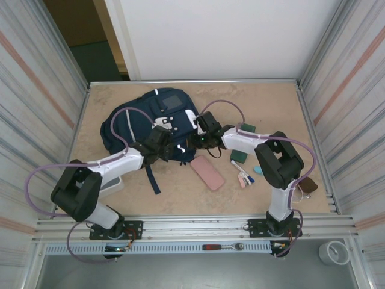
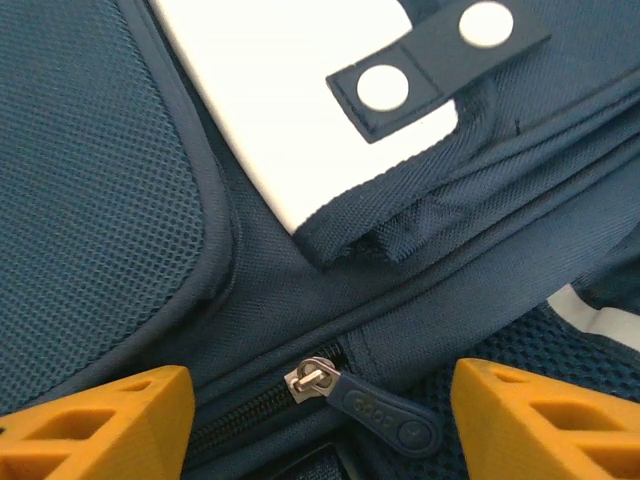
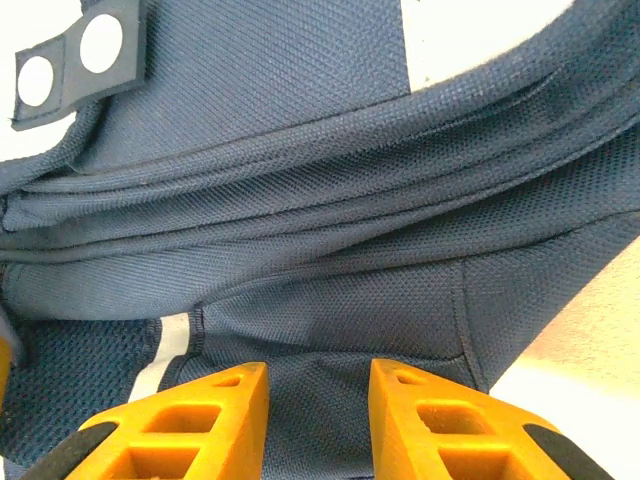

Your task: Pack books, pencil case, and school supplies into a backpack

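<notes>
Beige tabletop (image 1: pixel 252 96): carries every item listed; all places below are given from the backpack.

1. Backpack (image 1: pixel 150 123). Navy woven fabric with white patches, lying flat at the far left of the tabletop, its main zipper edge turned toward the arms. It looks closed and nothing seems packed yet, so the step in hand is judged to be opening it.

2. Left hand (image 2: pixel 320 425). It hovers over the backpack's near edge with its fingers set wide, one on each side of the zipper pull and holding nothing. The placement suits closing on the pull and dragging it.

3. Right hand (image 3: pixel 318 420). It sits at the backpack's right edge with its fingers narrow and backpack cloth showing in the gap. Whether the cloth is pinched cannot be told. It is probably there to steady the fabric against the zipper's drag.

4. Pencil case (image 1: pixel 207 173). Pink and oblong, it lies just off the backpack's near-right corner.

5. Books (image 1: pixel 239 155). Two dark covers lie to the right of the backpack, beside the right forearm.

6. School supplies (image 1: pixel 243 177). Loose pen-like sticks and a light-blue piece (image 1: pixel 257 170) lie to the right of the pencil case, apart from the backpack.

7. Zipper pull (image 2: pixel 385 412). A navy tab on a metal slider, on the backpack's zipper track.
</notes>
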